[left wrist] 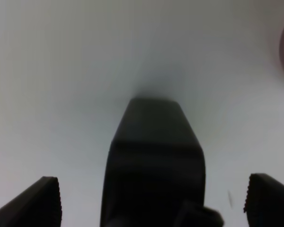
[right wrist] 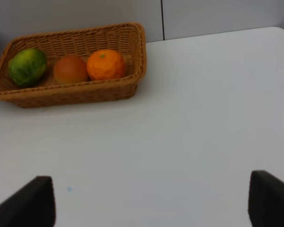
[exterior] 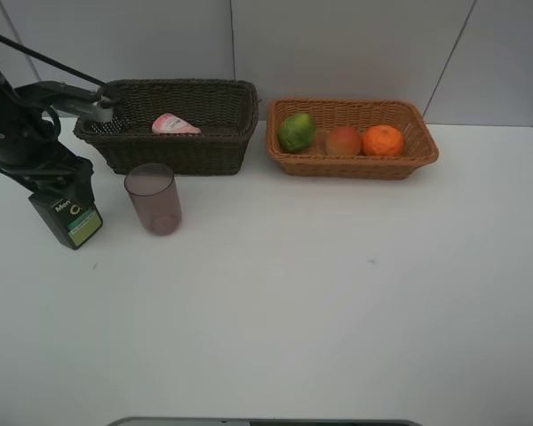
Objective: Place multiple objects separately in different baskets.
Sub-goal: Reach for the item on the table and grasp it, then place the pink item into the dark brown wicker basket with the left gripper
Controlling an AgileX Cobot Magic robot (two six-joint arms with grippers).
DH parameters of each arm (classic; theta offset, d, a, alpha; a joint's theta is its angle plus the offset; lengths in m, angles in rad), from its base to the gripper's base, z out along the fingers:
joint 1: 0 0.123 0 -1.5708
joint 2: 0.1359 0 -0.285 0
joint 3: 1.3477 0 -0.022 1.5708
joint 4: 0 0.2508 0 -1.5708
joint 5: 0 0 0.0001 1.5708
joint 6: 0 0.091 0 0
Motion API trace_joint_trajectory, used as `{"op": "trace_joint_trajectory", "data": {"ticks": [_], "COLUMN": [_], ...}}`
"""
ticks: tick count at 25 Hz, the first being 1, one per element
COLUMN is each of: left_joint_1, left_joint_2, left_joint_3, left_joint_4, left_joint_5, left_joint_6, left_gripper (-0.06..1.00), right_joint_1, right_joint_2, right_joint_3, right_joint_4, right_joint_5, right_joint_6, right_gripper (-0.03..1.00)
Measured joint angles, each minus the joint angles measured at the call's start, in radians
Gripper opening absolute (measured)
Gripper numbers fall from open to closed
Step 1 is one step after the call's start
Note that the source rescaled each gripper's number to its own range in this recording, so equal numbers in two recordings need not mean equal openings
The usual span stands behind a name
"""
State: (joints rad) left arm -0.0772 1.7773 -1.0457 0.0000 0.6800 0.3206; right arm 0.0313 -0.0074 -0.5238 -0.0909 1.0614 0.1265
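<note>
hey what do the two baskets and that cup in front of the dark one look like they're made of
Dark basket: woven wicker or rattan, dark brown and matte; the crossing strands show on its wall.
Light basket: the same kind of weave in orange-tan, with a braided rim.
Cup: smooth and see-through with a mauve tint, probably plastic, though glass can't be ruled out by look alone.

The left arm (exterior: 22, 146) reaches down over the dark green pump bottle (exterior: 75, 222). Its left claw (left wrist: 151, 201) is spread wide, one finger clear of that bottle on either side. The right claw (right wrist: 152, 203) has its jaws wide apart too, gripping nothing.
</note>
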Motion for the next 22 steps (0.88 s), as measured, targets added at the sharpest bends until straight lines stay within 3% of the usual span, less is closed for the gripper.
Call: {"op": "trace_joint_trajectory", "data": {"ticks": [4, 6, 8, 10, 11, 22], "left_joint_1": [0.000, 0.000, 0.000, 0.000, 0.000, 0.000], "left_joint_2": [0.000, 0.000, 0.000, 0.000, 0.000, 0.000], "left_joint_3": [0.028, 0.033, 0.033, 0.033, 0.033, 0.033], "left_joint_4": [0.000, 0.000, 0.000, 0.000, 0.000, 0.000], "left_joint_5": [-0.040, -0.052, -0.061, -0.063, -0.064, -0.064], "left_joint_6": [0.000, 0.000, 0.000, 0.000, -0.002, -0.029], "left_gripper": [0.98, 0.91, 0.76, 0.52, 0.49, 0.50], "right_joint_1": [0.000, 0.000, 0.000, 0.000, 0.000, 0.000], "right_joint_2": [0.000, 0.000, 0.000, 0.000, 0.000, 0.000], "right_joint_3": [0.000, 0.000, 0.000, 0.000, 0.000, 0.000], "right_joint_4": [0.000, 0.000, 0.000, 0.000, 0.000, 0.000], "right_joint_5": [0.000, 0.000, 0.000, 0.000, 0.000, 0.000], "right_joint_6": [0.000, 0.000, 0.000, 0.000, 0.000, 0.000], "right_gripper": [0.77, 0.77, 0.77, 0.77, 0.77, 0.77]}}
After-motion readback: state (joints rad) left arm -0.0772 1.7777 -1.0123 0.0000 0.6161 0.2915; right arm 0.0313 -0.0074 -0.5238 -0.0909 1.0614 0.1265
